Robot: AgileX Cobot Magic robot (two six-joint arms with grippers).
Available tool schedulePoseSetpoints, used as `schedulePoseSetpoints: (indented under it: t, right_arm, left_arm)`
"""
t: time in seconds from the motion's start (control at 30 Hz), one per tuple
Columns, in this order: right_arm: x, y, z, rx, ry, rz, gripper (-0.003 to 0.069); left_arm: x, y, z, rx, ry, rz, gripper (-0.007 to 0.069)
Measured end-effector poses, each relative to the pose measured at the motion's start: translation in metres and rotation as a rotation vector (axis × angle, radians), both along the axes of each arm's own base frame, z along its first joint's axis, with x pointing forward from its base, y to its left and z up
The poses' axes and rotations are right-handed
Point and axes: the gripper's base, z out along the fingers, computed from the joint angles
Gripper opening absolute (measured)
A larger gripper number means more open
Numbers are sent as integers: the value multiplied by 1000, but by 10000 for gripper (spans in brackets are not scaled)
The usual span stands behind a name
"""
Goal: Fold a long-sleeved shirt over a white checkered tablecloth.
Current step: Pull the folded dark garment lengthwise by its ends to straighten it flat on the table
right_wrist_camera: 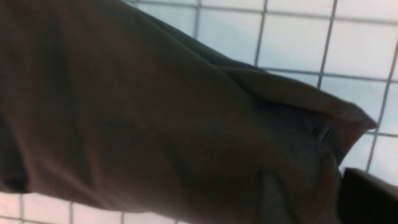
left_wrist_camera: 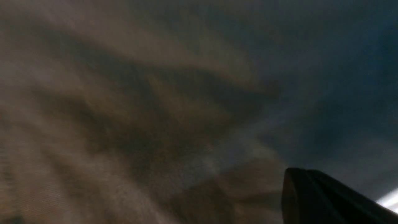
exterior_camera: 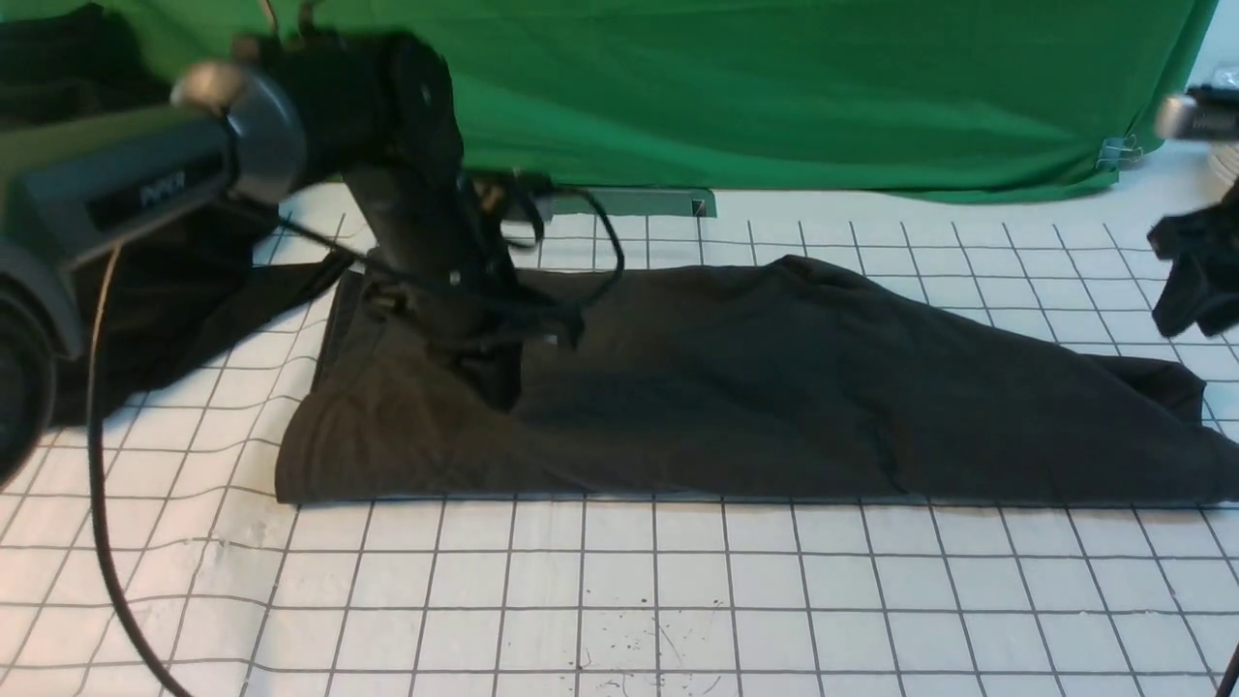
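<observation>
A: Step in hand?
B: The left gripper (exterior_camera: pixel 489 350) is sinking into the dark charcoal knit long-sleeved shirt (exterior_camera: pixel 755 387), towards its left rear. Fingers are pressed together, seemingly pinching a fold.
A: Right side?
B: The right gripper (exterior_camera: pixel 1195 276) is hovering, blurred, at the right edge of the glossy white, grey-lined checkered tablecloth (exterior_camera: pixel 619 600). Its fingers are about half open.
A: Doing it well?
B: I'm thinking lift low, carry the layer straight, avoid dragging the underlayers.
A: Shirt?
B: It's lying as a wrinkled band across the tablecloth's middle, reaching the right edge. Near edge is straight, no print showing.
</observation>
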Motion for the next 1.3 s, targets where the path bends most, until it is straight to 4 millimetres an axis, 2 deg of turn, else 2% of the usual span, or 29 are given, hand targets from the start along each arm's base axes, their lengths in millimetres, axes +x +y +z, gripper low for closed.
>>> schedulePoseSetpoints:
  t: [0.03,0.07,0.13,0.33,0.43,0.53,0.57,0.63,0.7,0.77,0.8,0.87,0.9,0.93,1.03,1.23,1.3]
  right_arm:
    - [2,-1,-7,4,15,8,371]
    - [2,-1,-9,3,18,11,371]
    - [8,-1,-25,8,32,39,404]
    - [18,-2,-57,16,58,39,414]
    - [19,-3,-67,22,80,42,405]
    - [18,-1,-77,43,129,61,298]
    - [18,0,-79,51,138,73,235]
    - [17,0,-80,54,145,86,89]
    - [17,0,-77,50,133,85,29]
    - [17,-2,-67,23,100,87,9]
    - [17,-2,-66,19,95,88,8]
    - [16,-5,-45,-32,21,70,6]
    - [16,-6,-43,-35,15,65,6]
    - [17,-7,-27,-67,-55,49,7]
    - [18,-7,-15,-84,-115,45,7]
    - [26,-10,-31,-99,-124,42,40]
    - [32,-12,-43,-110,-140,26,120]
  left_arm:
    - [-1,2,-6,14,-3,-1,-1]
    - [-2,3,-8,17,-2,0,-1]
    - [-4,9,-18,42,5,0,-1]
    - [-4,12,-20,57,-2,0,-1]
    - [-3,12,-20,56,-6,0,-1]
    - [-3,12,-20,54,-12,1,-1]
    - [-2,12,-20,53,-15,1,-1]
    - [-2,12,-20,53,-17,1,-1]
    - [-2,12,-20,53,-17,1,-1]
    - [-2,12,-20,54,-16,2,-1]
    - [-3,12,-20,54,-15,2,-1]
    - [-3,12,-20,54,-15,2,-1]
    - [-3,12,-20,54,-15,2,-1]
    - [-3,12,-20,54,-15,2,-1]
    - [-2,12,-20,54,-16,2,-1]
    - [-3,12,-21,56,-16,1,-1]
    - [-2,12,-21,57,-16,0,0]
